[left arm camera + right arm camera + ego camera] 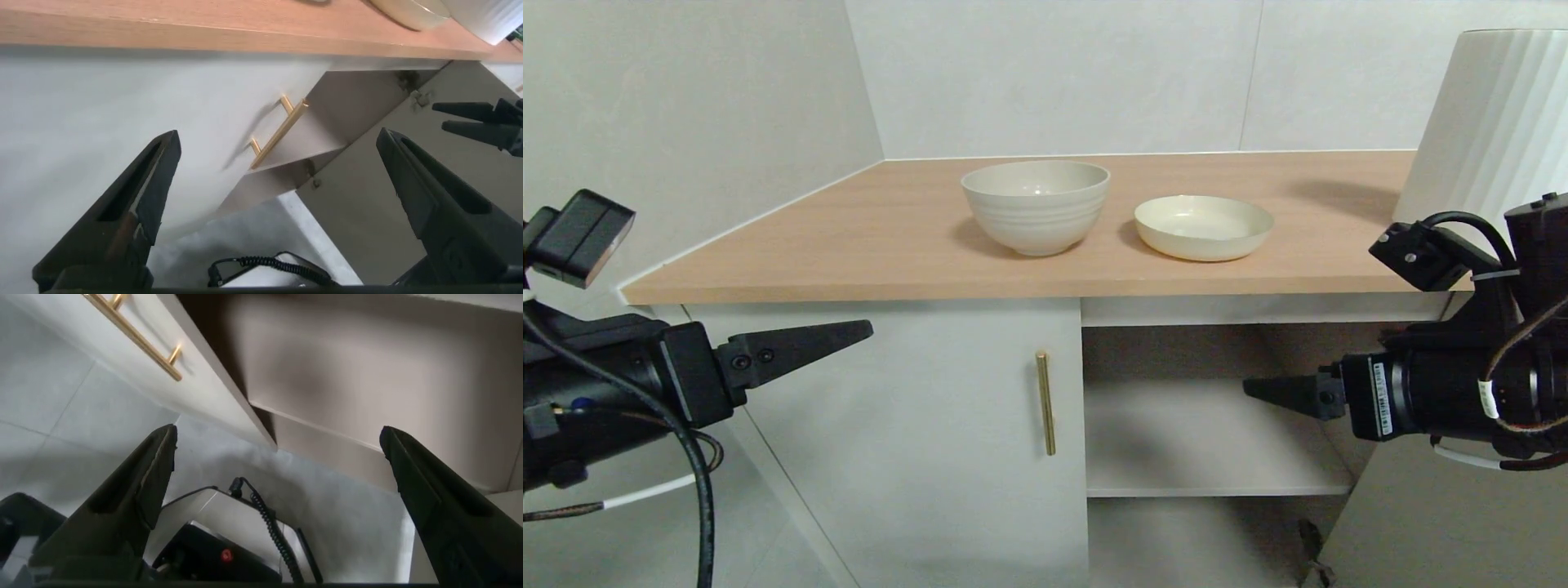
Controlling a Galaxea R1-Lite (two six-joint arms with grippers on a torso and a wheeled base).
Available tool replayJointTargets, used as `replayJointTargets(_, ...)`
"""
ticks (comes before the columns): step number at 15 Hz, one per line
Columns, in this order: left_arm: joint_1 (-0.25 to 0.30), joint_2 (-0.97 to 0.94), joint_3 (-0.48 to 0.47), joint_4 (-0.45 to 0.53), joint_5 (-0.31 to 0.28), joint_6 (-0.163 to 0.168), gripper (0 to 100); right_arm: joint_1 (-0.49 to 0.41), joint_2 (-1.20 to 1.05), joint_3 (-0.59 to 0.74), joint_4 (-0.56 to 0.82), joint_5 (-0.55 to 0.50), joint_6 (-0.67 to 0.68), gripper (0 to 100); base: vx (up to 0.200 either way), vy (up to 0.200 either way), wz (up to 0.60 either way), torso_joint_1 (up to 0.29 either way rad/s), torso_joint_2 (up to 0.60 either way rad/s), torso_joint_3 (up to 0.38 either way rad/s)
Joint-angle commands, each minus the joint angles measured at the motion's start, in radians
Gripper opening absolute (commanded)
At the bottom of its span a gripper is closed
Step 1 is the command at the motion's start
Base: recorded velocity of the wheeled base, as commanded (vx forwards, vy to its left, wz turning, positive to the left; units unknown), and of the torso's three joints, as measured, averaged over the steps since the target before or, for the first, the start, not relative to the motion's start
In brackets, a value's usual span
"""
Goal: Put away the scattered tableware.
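Resting on the counter (849,245): bowl (1036,206), plate (1203,226) (apart).

Nothing legible anywhere: the only print stands on a small white label (1381,398) on the wrist behind the right gripper (1250,386), at the right, too small to read.

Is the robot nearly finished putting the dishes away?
Not yet. Done: one cabinet side is open, showing a shelf. In hand: nothing, the left gripper and right gripper are both open. Left: the bowl and the shallow dish sit on the counter.
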Motion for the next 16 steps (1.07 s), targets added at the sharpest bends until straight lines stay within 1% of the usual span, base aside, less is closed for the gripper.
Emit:
replayJointTargets(1, 0.0, 0.003, 0.0, -0.001, 0.0, -0.001, 100, 0.0, 0.012, -0.001, 0.0, -0.001, 0.001, 100, 0.0, 0.0, 0.0, 0.0, 0.0, 0.0)
replayJointTargets(5, 0.0, -0.002, 0.002, -0.001, -0.002, 0.001, 100, -0.003, 0.015, -0.003, 0.0, -0.002, 0.001, 100, 0.0, 0.0, 0.0, 0.043, -0.21, -0.231)
replayJointTargets(8, -0.002, -0.005, 0.003, -0.001, -0.005, 0.001, 100, -0.003, 0.015, -0.003, 0.0, -0.002, 0.001, 100, 0.0, 0.0, 0.0, 0.175, -0.52, -0.295)
replayJointTargets(10, -0.002, -0.021, 0.005, 0.002, -0.022, -0.001, 100, -0.005, 0.02, -0.003, 0.0, -0.002, 0.001, 100, 0.0, 0.0, 0.0, 0.166, -0.49, -0.283)
replayJointTargets(16, -0.005, -0.018, 0.011, 0.008, -0.046, -0.002, 100, -0.009, 0.037, -0.003, 0.0, -0.002, 0.001, 100, 0.0, 0.0, 0.0, 0.19, -0.47, -0.281)
